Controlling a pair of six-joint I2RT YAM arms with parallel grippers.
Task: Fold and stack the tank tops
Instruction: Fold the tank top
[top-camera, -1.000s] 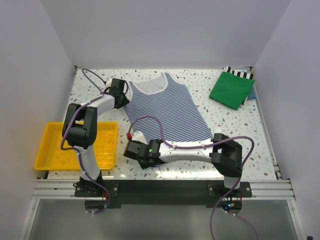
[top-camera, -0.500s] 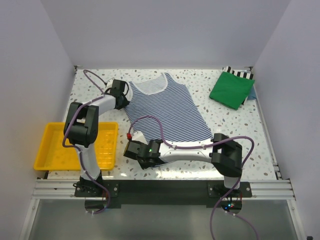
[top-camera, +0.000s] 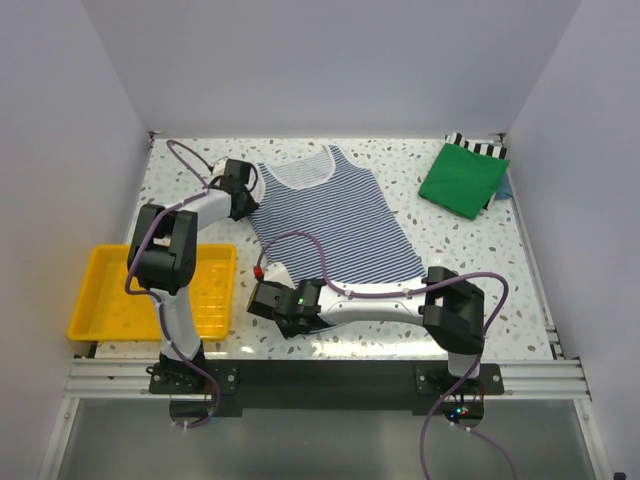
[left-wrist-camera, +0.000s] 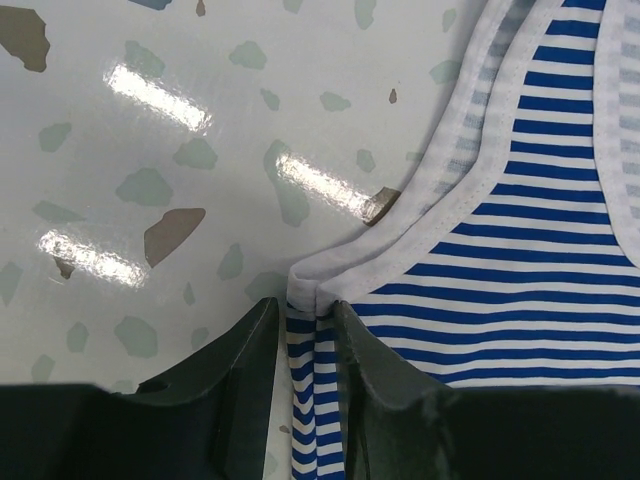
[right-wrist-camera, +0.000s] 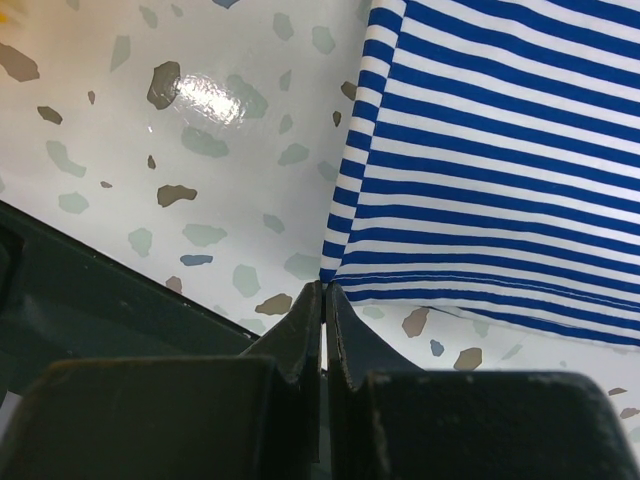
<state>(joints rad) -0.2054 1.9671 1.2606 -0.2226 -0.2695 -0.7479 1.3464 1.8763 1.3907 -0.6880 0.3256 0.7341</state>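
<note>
The striped tank top lies flat in the middle of the table, neck toward the back. My left gripper is part open around a fold of its left shoulder strap, and the striped cloth stands between the jaws in the left wrist view. My right gripper is shut on the near left hem corner, pinched at the fingertips. The green tank top lies folded at the back right, away from both grippers.
A yellow tray sits at the near left table edge beside the left arm. A black-and-white striped cloth and a pale blue item peek out from under the green top. White walls enclose the table.
The left arm and its cable have shifted very slightly. The striped top and the right arm have not visibly moved.
</note>
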